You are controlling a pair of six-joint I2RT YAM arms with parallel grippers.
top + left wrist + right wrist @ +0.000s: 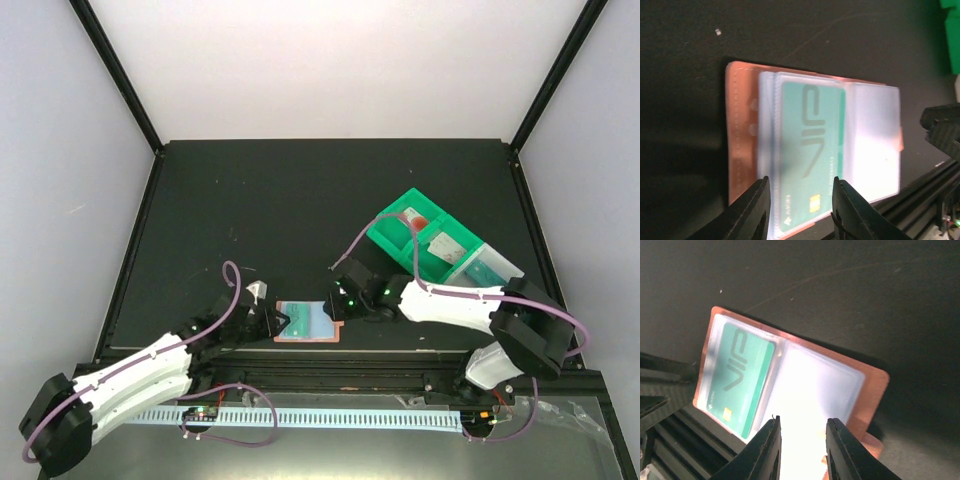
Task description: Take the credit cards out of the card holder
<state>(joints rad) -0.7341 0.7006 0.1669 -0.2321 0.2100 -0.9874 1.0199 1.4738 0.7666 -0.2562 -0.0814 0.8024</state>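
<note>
The card holder [305, 322], a small flat salmon-orange leather-like wallet, lies open on the black desk [300, 200], low in the middle of the top view and close to the desk's near edge. In one of its clear sleeves sits a teal plastic credit card [810, 150] with large "VIP" lettering and a gold chip [814, 202]. The fine print beside the chip is too small to read.

In the left wrist view, the left hand [800, 181] is at the bottom of the frame. Its two black fingers are partly apart and straddle the chip end of the teal card. I cannot tell whether they touch the sleeve.

In the right wrist view, the right hand [803, 421] has a narrow gap between its fingers. They are over the lower edge of the pale, glare-washed pocket [810, 385] beside the card, and contact cannot be judged there either.

The top view shows both hands meeting the wallet from opposite sides, and the green plastic bin [420, 235] at right of centre. Only the wrist views make the lettering legible.
</note>
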